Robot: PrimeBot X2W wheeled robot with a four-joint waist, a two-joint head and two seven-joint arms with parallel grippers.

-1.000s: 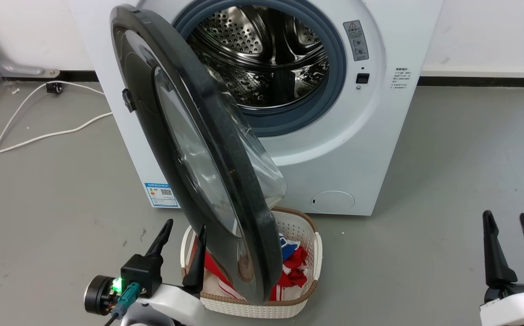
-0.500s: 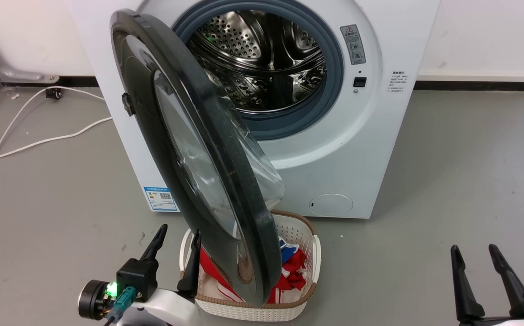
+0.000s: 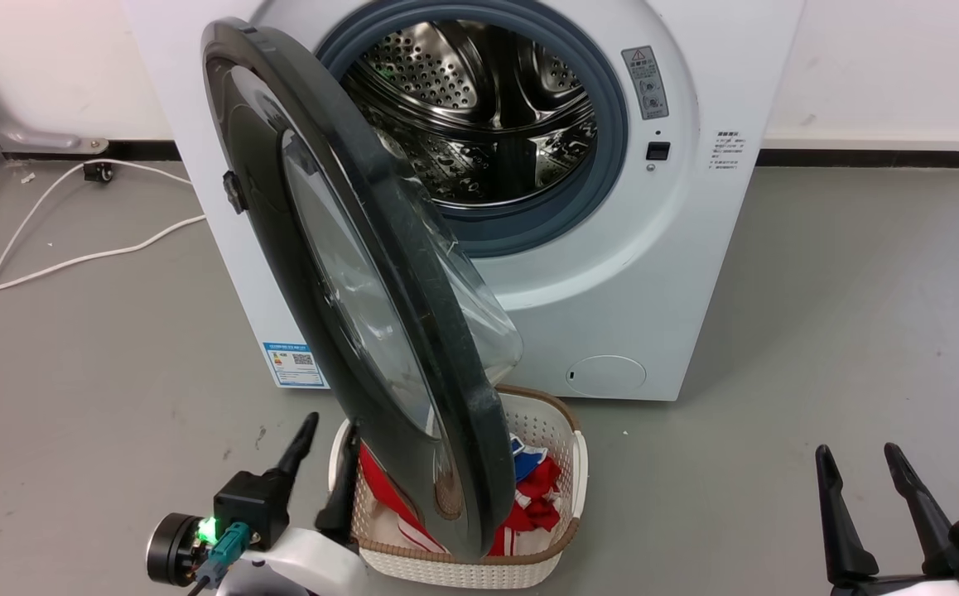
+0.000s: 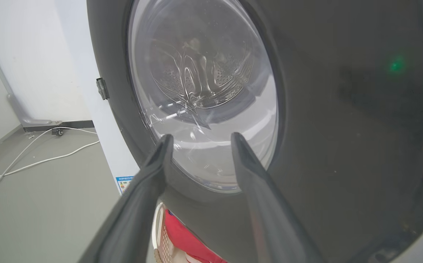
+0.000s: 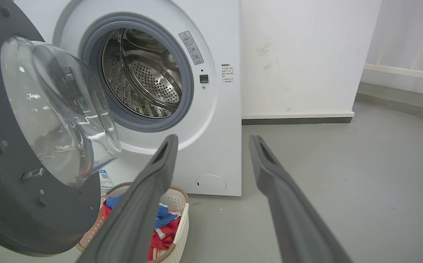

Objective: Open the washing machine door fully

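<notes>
Holding nothing, we have our left gripper and right gripper both spread, the left near the door, which stands half open at the left edge of the machine, over the basket.

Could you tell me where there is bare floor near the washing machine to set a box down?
The grey floor right of the washing machine, ahead of the right gripper, is bare. Left of it, bare floor runs to the white cable. In front it is crowded: door, laundry basket, left gripper.
</notes>
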